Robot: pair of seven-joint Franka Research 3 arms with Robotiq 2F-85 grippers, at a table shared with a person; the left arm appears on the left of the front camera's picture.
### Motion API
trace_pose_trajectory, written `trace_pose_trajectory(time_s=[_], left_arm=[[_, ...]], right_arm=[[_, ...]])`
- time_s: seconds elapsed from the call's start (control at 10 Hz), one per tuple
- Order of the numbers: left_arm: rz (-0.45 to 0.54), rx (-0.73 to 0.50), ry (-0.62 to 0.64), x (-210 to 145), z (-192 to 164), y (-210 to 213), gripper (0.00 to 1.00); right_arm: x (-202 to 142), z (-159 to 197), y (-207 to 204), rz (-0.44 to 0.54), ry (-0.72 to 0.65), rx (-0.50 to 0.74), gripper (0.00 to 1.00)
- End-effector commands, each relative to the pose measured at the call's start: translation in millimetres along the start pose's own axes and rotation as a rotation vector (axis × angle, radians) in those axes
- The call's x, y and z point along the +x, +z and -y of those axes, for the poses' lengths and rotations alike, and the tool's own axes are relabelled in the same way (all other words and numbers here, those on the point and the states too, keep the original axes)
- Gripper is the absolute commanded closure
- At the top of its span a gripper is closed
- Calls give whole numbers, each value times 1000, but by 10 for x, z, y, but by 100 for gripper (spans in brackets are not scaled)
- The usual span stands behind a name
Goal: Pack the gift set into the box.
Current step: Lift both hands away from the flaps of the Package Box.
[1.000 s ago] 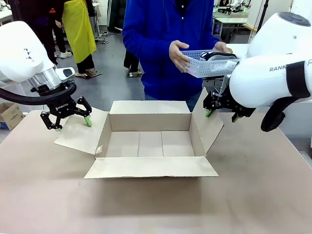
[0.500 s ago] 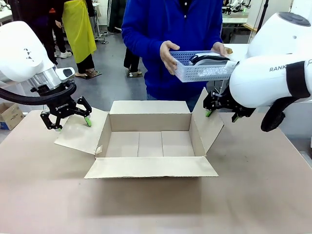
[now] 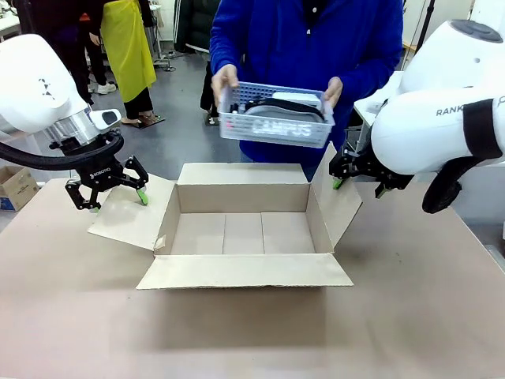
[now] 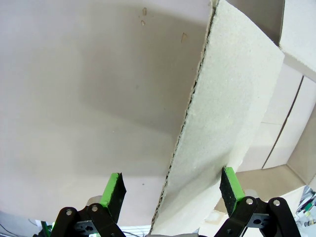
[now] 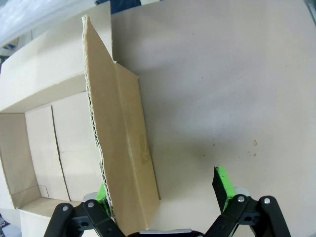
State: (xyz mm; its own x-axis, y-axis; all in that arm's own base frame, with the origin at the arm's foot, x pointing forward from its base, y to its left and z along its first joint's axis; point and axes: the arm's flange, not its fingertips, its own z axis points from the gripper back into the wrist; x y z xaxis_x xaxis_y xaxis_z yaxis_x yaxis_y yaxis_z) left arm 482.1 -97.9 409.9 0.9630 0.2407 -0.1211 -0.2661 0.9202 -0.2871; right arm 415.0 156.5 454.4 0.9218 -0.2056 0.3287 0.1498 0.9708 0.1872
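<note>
We were at the loading step, with nothing packed yet: the carton sat open at the middle of the table with its floor bare and all four flaps spread. The person at the far side held the white basket in the air at the carton's 12 o'clock, just above its far wall, with one hand on one short end and the other hand on the opposite end. The grey pouch lay inside the basket, its lettering readable through the mesh. Our left gripper stood at the carton's 9 o'clock, its jaws spread wide over the left flap and clamped on nothing. The right gripper mirrored it at 3 o'clock, released around the raised right flap. (Whether any pad actually pressed the cardboard, we could not tell.) We judged that the next move called for the basket to come straight down level into the opening while both flaps were kept out of its path, since the right one leaned steeply and might have caught the basket's rim.
</note>
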Motion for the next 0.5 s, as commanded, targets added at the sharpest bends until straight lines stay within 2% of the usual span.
trace_pose_trajectory(time_s=[0.0,0.4], left_arm=[[8,19,14,-20,-2,19,0],[8,19,14,-20,-2,19,0]], right_arm=[[25,-11,8,5,-3,-19,0],[25,-11,8,5,-3,-19,0]])
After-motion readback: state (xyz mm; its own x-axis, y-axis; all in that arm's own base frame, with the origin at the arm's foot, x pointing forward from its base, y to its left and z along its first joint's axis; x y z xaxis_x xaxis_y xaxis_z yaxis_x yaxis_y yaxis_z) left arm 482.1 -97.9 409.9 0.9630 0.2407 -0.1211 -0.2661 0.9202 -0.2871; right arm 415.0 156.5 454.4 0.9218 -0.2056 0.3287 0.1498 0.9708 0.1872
